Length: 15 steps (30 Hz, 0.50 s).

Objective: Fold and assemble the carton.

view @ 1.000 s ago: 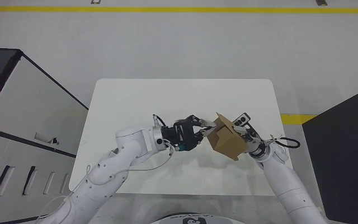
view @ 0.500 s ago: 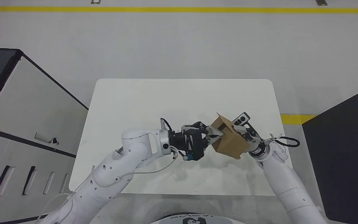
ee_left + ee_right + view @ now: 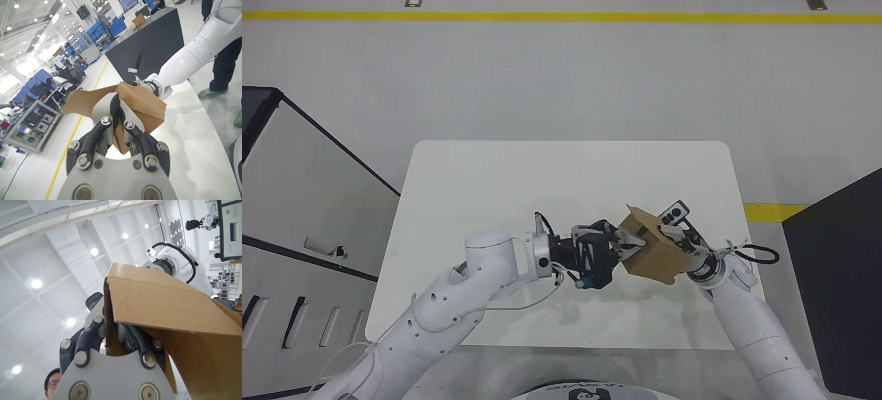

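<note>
Top view: the left gripper (image 3: 607, 250) is just right of the middle of the desk (image 3: 492, 180). Its jaws are pressed together on nothing, their tips against the left end of the carton (image 3: 654, 256). In the left wrist view the two pads of the gripper (image 3: 118, 108) meet with no cardboard between them, and the brown carton (image 3: 145, 108) extends away to the right.

The carton sits right of centre, tilted, with its long axis roughly left to right. Its lower corner does not touch the desk.

At its right end the right gripper (image 3: 682, 243) is pinching a wall panel. The right wrist view shows the cut edge of the carton (image 3: 160, 298) clamped in the gripper (image 3: 110, 328).

Both arms already have contact, so neither is nearer. The coming fold probably means swinging the left-hand flap rightward into the body while the right jaws steady it.

Count: one carton, two grippers, one desk.
</note>
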Tool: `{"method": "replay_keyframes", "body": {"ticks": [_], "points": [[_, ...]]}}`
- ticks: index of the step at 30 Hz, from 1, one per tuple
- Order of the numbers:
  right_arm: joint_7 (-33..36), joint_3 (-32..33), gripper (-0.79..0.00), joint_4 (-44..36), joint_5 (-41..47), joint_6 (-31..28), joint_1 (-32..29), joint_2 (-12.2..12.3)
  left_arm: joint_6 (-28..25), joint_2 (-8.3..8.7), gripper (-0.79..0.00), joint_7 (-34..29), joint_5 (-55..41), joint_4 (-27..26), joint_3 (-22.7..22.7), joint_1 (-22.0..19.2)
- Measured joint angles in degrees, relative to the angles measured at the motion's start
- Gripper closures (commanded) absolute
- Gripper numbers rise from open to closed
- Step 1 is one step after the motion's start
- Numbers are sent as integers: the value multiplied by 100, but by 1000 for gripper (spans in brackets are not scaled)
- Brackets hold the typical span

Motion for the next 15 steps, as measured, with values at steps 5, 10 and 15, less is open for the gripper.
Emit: {"method": "replay_keyframes", "body": {"ticks": [5, 10, 15], "points": [[0, -12, 0, -50, 21, -21, -30, 16, -38, 3, 0, -3, -2, 0, 28, -6], [0, -25, 0, -81, 24, -48, -48, 32, -47, 7, 0, 2, -31, 3, 22, -17], [0, -25, 0, -104, 17, -86, -67, 50, -26, 26, 0, 24, -63, -27, -62, 8]]}}
